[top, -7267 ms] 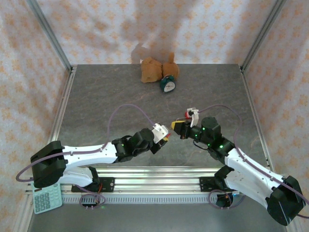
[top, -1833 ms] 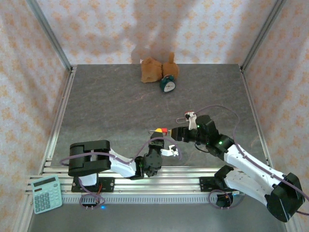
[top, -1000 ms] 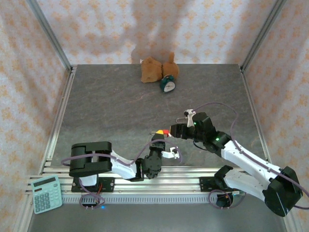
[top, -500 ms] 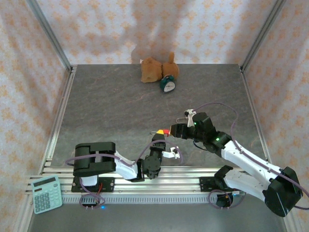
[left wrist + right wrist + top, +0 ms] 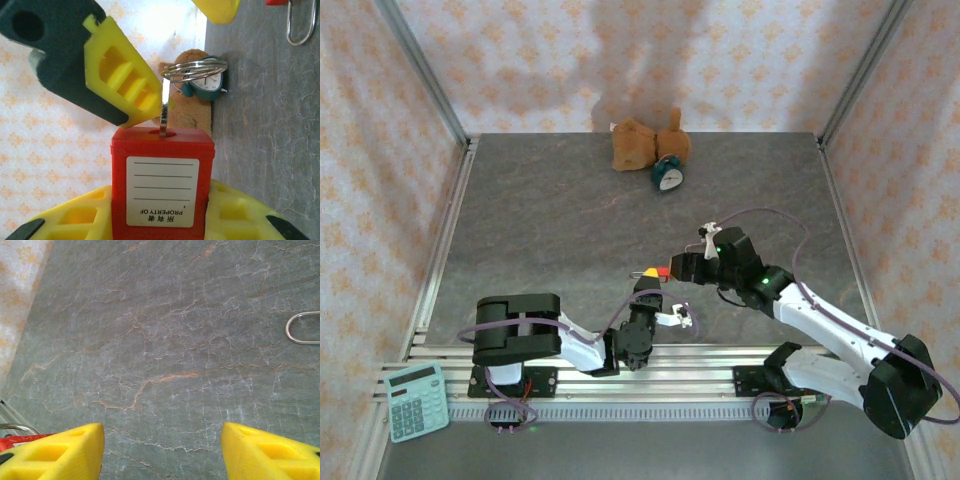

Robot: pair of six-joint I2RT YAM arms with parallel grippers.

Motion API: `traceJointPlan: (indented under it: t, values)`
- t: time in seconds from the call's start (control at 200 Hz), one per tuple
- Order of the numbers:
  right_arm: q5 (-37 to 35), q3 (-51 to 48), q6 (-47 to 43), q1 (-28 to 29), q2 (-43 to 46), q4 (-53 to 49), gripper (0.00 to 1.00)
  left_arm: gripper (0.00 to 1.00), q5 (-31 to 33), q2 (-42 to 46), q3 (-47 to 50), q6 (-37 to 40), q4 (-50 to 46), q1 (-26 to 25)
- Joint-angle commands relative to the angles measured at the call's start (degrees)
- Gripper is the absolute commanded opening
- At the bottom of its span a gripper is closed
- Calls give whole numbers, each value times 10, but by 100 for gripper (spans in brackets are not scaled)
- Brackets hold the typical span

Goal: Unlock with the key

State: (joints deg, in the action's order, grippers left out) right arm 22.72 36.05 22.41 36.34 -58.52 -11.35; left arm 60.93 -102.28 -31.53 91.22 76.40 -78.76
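Note:
A red padlock (image 5: 162, 182) with a white label stands upright between the yellow fingers of my left gripper (image 5: 162, 200), which is shut on it. The key (image 5: 163, 120) sits in its top slot, a metal key ring (image 5: 195, 70) hanging from it. My right gripper (image 5: 672, 270) is open; one of its yellow fingers (image 5: 125, 75) rests close beside the key and the other stands apart, higher up. In the top view the padlock (image 5: 658, 270) is near the table's front middle, above my left gripper (image 5: 648, 287). In the right wrist view the right gripper (image 5: 162, 455) holds nothing.
A metal loop (image 5: 305, 327) lies on the grey table right of the grippers. A brown plush toy (image 5: 642, 145) and a teal alarm clock (image 5: 667, 177) sit at the back. A calculator (image 5: 417, 403) lies at the front left, beside the aluminium rail (image 5: 640, 385).
My right gripper has edged slightly back and left, opening at the key. The left gripper keeps the padlock where it was.

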Motion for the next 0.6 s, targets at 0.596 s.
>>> traceJointPlan:
  t: [0.596]
  values:
    - [248,-103,292,-93,36,243,85,9,-25,-24,-21,-40,44,24]
